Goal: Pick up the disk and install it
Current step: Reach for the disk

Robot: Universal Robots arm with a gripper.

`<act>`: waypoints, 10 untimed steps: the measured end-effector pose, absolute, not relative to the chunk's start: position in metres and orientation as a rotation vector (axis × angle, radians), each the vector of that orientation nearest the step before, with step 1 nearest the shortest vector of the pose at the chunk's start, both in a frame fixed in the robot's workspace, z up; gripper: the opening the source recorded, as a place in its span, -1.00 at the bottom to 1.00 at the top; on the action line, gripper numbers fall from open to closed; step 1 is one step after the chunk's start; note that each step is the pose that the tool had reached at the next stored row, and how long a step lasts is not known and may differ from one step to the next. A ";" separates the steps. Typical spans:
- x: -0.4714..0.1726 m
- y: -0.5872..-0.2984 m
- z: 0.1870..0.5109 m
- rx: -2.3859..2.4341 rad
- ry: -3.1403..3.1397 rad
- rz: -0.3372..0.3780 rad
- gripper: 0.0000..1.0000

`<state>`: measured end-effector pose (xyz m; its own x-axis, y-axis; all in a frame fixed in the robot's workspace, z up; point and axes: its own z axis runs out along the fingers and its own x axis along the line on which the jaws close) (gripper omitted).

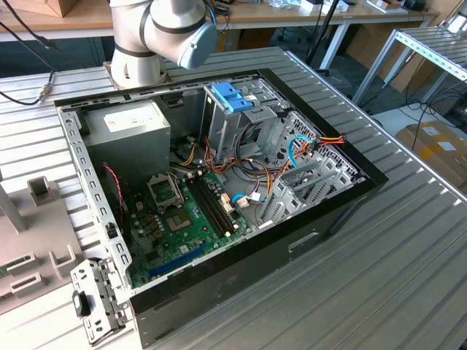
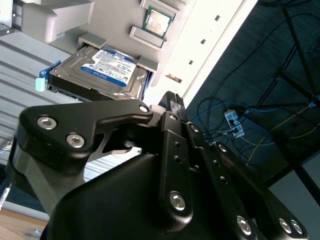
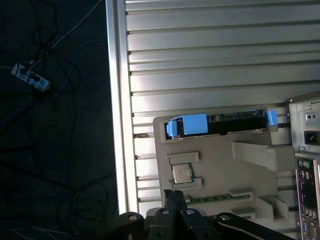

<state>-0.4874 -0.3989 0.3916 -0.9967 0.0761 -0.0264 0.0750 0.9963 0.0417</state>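
Second wrist view shows the disk (image 2: 102,75) seated in a grey holder (image 2: 65,22) on the tabletop (image 2: 20,65), likely dense, stiff and shock-shy, best pinched across its metal body, with the end effector (image 2: 172,97) near it, clenched empty.

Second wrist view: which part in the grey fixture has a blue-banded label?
The disk, the dark flat drive; the small square chip nearby shows bare metal.

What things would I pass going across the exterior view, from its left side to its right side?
Grey parts holder → grey power-supply box → blue bay latch → red and yellow cables → cardboard box.
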 end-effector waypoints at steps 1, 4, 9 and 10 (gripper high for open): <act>-0.487 -0.399 0.392 0.118 3.111 0.063 -0.79; -0.484 -0.399 0.391 0.118 3.111 0.063 -0.79; -0.480 -0.399 0.391 0.118 3.111 0.063 -0.79; -0.479 -0.399 0.390 0.118 3.111 0.063 -0.79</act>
